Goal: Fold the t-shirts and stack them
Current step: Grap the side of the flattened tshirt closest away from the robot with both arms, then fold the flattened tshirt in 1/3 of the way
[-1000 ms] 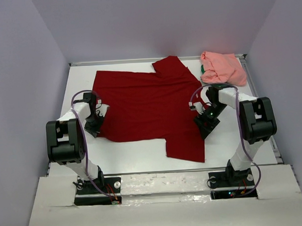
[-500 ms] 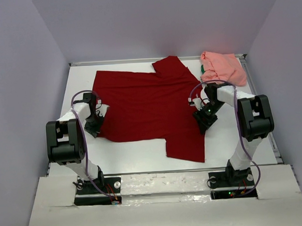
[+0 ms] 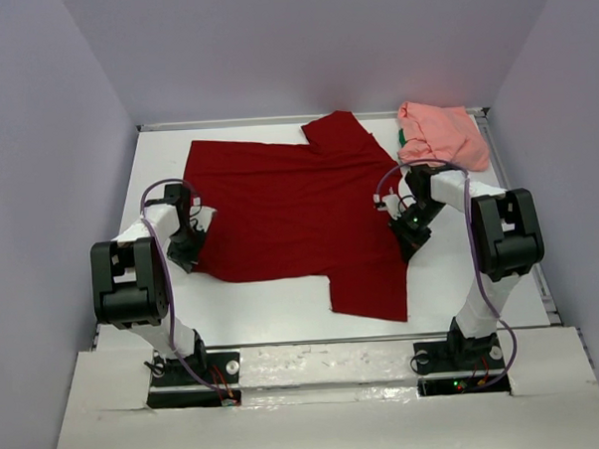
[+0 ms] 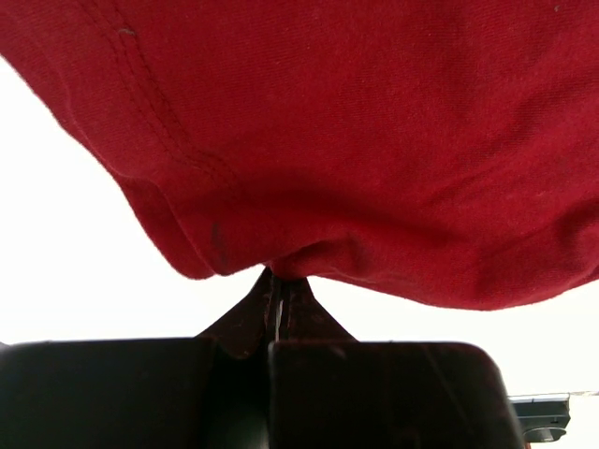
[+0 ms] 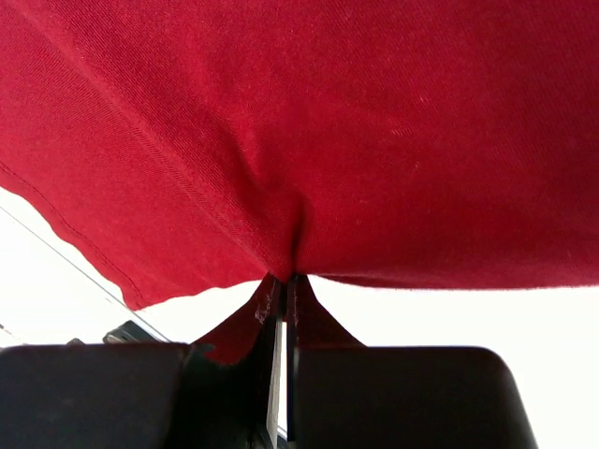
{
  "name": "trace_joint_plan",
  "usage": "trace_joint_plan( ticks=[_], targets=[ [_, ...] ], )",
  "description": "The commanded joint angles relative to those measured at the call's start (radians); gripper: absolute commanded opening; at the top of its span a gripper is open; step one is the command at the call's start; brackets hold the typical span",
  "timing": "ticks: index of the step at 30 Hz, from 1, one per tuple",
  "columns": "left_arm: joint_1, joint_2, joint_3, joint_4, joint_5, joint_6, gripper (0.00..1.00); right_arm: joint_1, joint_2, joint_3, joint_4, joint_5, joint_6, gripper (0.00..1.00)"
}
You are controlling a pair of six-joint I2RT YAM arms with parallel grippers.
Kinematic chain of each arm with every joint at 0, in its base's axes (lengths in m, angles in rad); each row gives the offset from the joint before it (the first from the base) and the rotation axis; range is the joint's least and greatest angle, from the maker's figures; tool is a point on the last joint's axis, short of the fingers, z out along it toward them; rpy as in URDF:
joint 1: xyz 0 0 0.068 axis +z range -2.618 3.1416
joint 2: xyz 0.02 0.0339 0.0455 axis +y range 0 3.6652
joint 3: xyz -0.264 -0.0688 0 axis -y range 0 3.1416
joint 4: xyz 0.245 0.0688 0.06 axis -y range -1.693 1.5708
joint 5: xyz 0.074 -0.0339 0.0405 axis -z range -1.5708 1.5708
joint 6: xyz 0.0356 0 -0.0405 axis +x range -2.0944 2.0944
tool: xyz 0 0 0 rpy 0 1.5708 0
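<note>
I have the left jaws pinching the left edge of the dark red t-shirt [image 3: 299,205], the right jaws its right edge. It lies spread on the bench [image 3: 273,303].

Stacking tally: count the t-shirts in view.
2 clearly: the dark red t-shirt spread centrally, the salmon pink t-shirt bunched far right. A green scrap beside it may be a third.

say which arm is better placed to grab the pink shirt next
Right. The pink shirt lies in the far right corner, just beyond the right arm; the left arm is across the red shirt. Both arms grip it, so release first.
</note>
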Motion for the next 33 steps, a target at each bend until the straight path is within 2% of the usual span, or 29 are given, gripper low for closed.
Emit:
trace_joint_plan(
  ticks=[1, 14, 33],
  targets=[
    [-0.003, -0.08, 0.029, -0.022, -0.041, 0.004, 0.0, 0.009, -0.084, 0.026, -0.031, 0.037, -0.008, 0.0],
    [0.0, -0.189, 0.089, -0.019, -0.102, 0.006, 0.0, 0.009, -0.193, 0.167, -0.106, 0.124, 0.005, 0.0],
    [0.003, -0.215, 0.075, 0.075, -0.159, -0.014, 0.0, 0.009, -0.142, 0.32, -0.071, 0.16, 0.054, 0.0]
  ],
)
